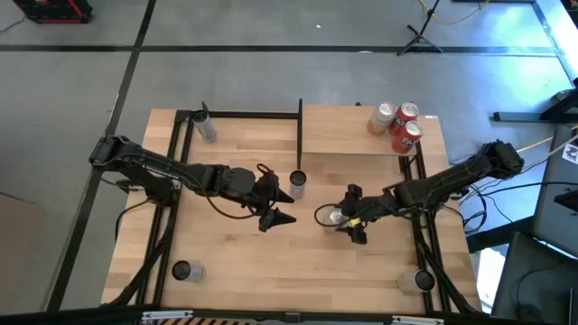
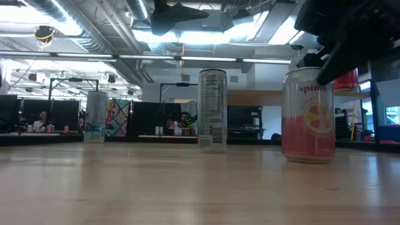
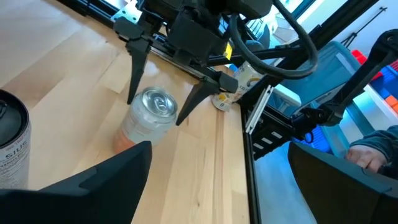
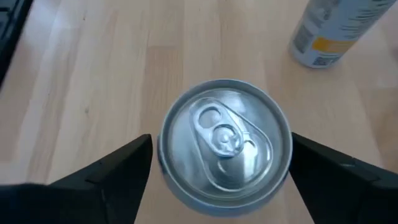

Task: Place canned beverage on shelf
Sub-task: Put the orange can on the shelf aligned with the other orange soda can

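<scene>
Shelf [image 1: 348, 135] holds three cans [image 1: 397, 125]; right gripper [image 1: 348, 219] fingers straddle pink can [image 2: 308, 116].

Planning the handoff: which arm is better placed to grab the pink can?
Right. The right pincer is open astride the pink can, directly above it. The left pincer is beside, farther off.

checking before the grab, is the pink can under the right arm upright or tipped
Upright. The pink can stands on its base on the table, and the right end effector, fingers open on either side, looks straight down on its unopened lid.
</scene>
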You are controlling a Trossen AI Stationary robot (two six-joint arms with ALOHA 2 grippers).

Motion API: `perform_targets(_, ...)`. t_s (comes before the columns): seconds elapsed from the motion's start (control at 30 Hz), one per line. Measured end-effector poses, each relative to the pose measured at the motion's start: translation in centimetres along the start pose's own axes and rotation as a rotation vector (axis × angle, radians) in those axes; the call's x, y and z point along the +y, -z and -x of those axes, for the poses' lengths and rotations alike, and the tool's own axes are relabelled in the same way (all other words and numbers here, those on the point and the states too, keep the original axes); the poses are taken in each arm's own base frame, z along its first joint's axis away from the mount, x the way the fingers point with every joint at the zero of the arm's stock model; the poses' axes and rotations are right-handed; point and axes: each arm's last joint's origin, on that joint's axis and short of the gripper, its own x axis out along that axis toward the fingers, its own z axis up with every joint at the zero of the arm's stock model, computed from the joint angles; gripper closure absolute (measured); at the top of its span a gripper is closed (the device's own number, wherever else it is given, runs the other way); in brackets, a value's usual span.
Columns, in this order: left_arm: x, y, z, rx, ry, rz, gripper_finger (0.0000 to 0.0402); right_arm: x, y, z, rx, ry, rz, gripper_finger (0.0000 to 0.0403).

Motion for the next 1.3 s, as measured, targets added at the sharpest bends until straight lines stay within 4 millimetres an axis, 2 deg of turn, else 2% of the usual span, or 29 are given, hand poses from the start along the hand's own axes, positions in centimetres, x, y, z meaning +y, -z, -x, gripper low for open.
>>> perform_targets(0.13, 0.0, 0.0, 0.0, 0.0, 0.001, 0.0, 0.0029, 0.2, -0.9, 0.7, 0.029, -0.003, -0.001, 0.0051)
perform_targets(0.33, 0.0, 0.0, 0.0, 0.0, 0.0, -0.005, 0.0029, 0.9, -4.0, 2.9, 0.017, 0.013, 0.006, 0.0051)
perform_targets(0.43, 0.0, 0.0, 0.0, 0.0, 0.0, -0.006, 0.0029, 1.1, -5.0, 3.5, 0.033, 0.018, 0.01, 0.005)
perform_targets(0.8, 0.0, 0.0, 0.0, 0.001, 0.0, -0.006, 0.0029, 1.3, -3.6, -1.0, 0.226, 0.06, 0.035, 0.005)
perform_targets(0.93, 0.0, 0.0, 0.0, 0.0, 0.0, -0.006, 0.0029, 1.3, -3.1, -2.0, 0.278, 0.067, 0.042, 0.0053)
perform_targets(1.0, 0.0, 0.0, 0.0, 0.0, 0.0, -0.006, 0.0029, 1.3, -3.1, -2.0, 0.276, 0.068, 0.03, 0.0071)
perform_targets(1.13, 0.0, 0.0, 0.0, 0.0, 0.0, -0.007, 0.0029, 1.4, -3.6, -1.5, 0.278, 0.074, 0.014, 0.0136)
perform_targets(1.3, 0.0, 0.0, 0.0, 0.0, 0.0, -0.007, 0.0029, 1.7, -5.4, 0.3, 0.253, 0.087, 0.038, 0.0136)
